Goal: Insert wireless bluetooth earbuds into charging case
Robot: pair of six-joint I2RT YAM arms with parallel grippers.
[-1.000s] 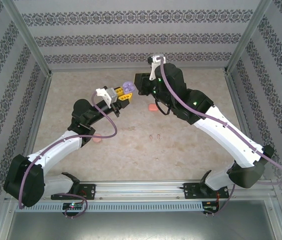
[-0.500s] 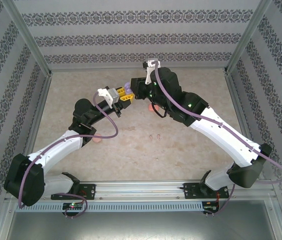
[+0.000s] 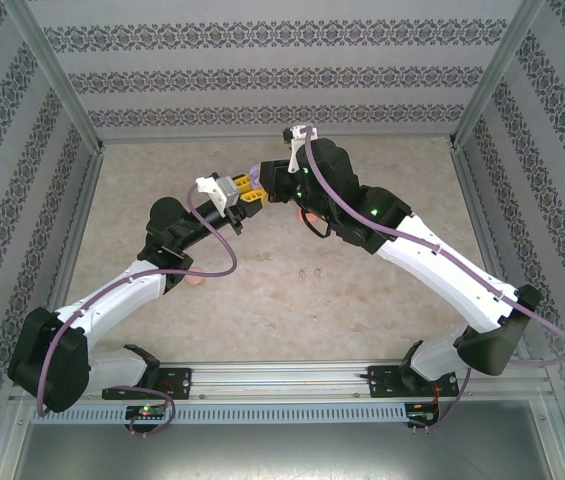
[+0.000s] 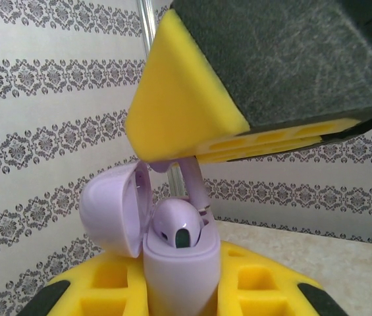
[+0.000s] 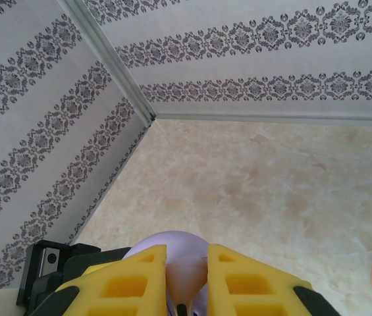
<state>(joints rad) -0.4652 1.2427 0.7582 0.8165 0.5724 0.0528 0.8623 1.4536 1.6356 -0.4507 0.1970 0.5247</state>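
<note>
My left jaws are clamped on the lilac case (image 4: 179, 280), holding it upright off the bench (image 5: 271, 178), with its lid (image 4: 116, 210) swung open to the left. One purple bud (image 4: 179, 227) sits inside it. My right jaws pinch a second bud (image 4: 193, 178), stem down, just above the open case and beside the seated one. I cannot tell whether it touches the case. Two loose buds (image 3: 310, 272) lie on the bench nearer my bases, well apart from the case.
</note>
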